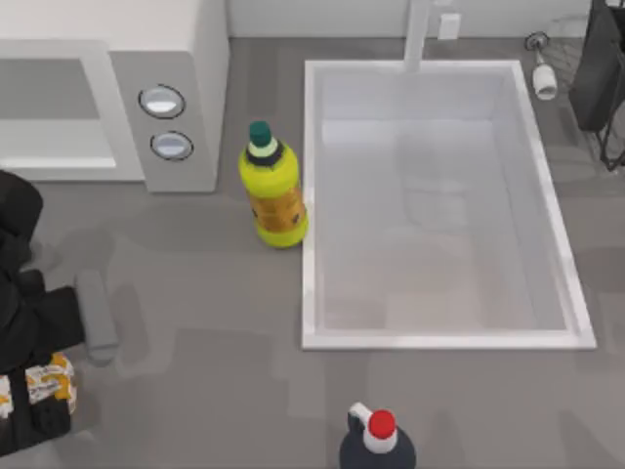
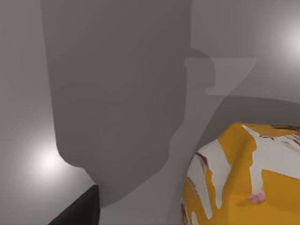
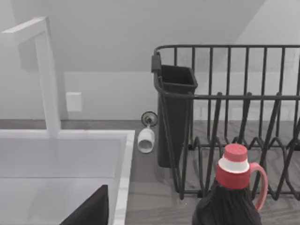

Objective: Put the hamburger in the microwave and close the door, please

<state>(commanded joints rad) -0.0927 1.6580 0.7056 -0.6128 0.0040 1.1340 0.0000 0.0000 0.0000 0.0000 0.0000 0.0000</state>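
The hamburger (image 1: 44, 383) is sitting on the table, low beside the left gripper (image 1: 39, 415), whose grip I cannot tell, with the microwave (image 1: 117, 93) well beyond it, so loading and shutting are both remaining.

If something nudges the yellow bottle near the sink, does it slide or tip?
Probably tips: the yellow bottle stands upright, tall for its base, narrowing to a green cap. Once down, its round body would likely roll. It stands right beside the sink rim, which may stop it on that side. Weight can't be judged.
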